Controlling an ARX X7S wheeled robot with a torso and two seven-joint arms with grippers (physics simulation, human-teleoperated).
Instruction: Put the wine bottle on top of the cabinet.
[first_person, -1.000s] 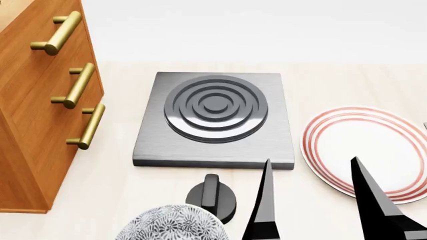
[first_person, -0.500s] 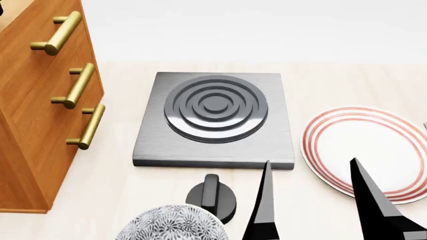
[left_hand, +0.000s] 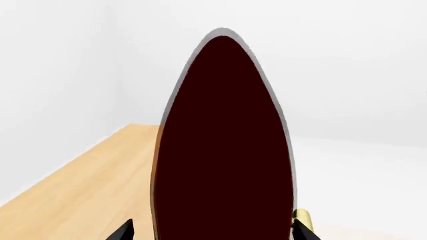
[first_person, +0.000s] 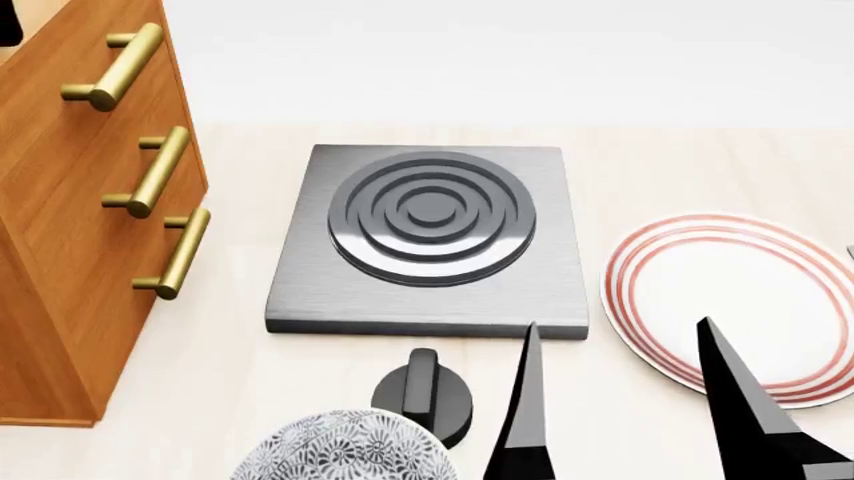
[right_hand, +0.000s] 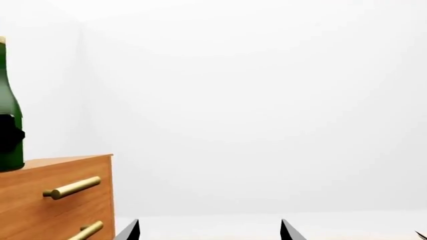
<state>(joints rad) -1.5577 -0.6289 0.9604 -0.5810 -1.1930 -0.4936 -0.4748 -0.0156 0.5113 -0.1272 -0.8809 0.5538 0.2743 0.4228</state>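
Observation:
The wine bottle (right_hand: 8, 110) stands upright on top of the cabinet (right_hand: 57, 200), at that cabinet's front edge. In the left wrist view the bottle (left_hand: 223, 150) fills the middle as a dark shape over the cabinet's top (left_hand: 80, 190). My left gripper (left_hand: 213, 231) is open, with a finger on each side of the bottle and a small gap on one side. One black finger (right_hand: 10, 132) shows against the glass. My right gripper (first_person: 619, 325) is open and empty, low over the table between knob and plate. In the right wrist view the right gripper (right_hand: 209, 222) faces the wall.
The cabinet (first_person: 67, 230) with brass handles (first_person: 160, 170) fills the left of the head view. A grey stove plate (first_person: 427, 235) lies in the middle, a black knob (first_person: 423, 395) and patterned bowl (first_person: 344, 450) in front, a red-ringed plate (first_person: 734, 300) at the right.
A dark shape has come a little further into the head view's top left corner, above the cabinet. The right gripper has barely moved.

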